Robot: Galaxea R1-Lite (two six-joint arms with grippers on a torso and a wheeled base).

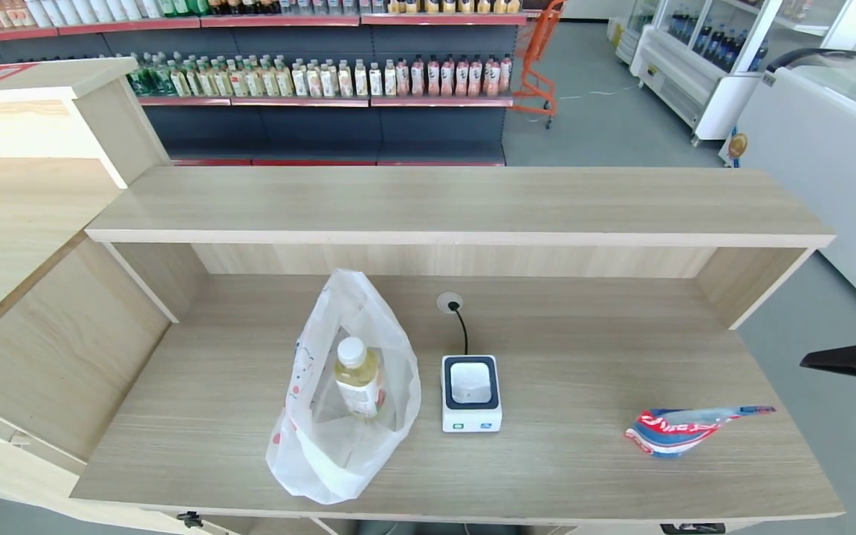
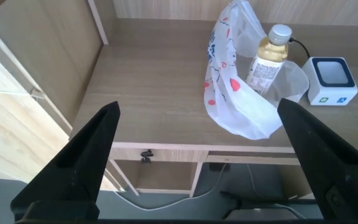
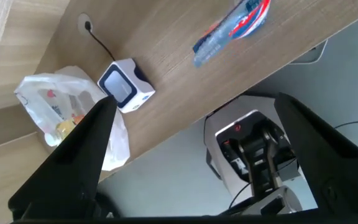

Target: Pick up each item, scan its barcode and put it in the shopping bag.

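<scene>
1. The counter [image 1: 584, 357] is a recessed wooden bay. A raised ledge [image 1: 458, 200] closes the back and a side wall closes the left end, so the front edge and most of the right end are open.
2. The shopping bag [image 1: 324, 446], white and translucent, stands left of centre with its base close to the front edge. A bottle [image 1: 357, 375] with a white cap stands upright inside it.
3. The scanner [image 1: 470, 392] sits just beside the bag on its right, with a narrow gap between them. Its cable [image 1: 462, 327] runs back to a hole in the counter.
4. A red, white and blue snack pouch [image 1: 684, 429] lies flat near the front right corner, well apart from the scanner. A wide stretch of bare wood lies between the two.
5. The right gripper [image 1: 840, 405] hangs beyond the counter's right end, over the floor. It is near the pouch but not touching it, with its jaws spread wide around nothing.
6. The left gripper [image 2: 197, 107] hangs off the front edge on the bag's side. Its jaws are also spread wide and hold nothing.
</scene>
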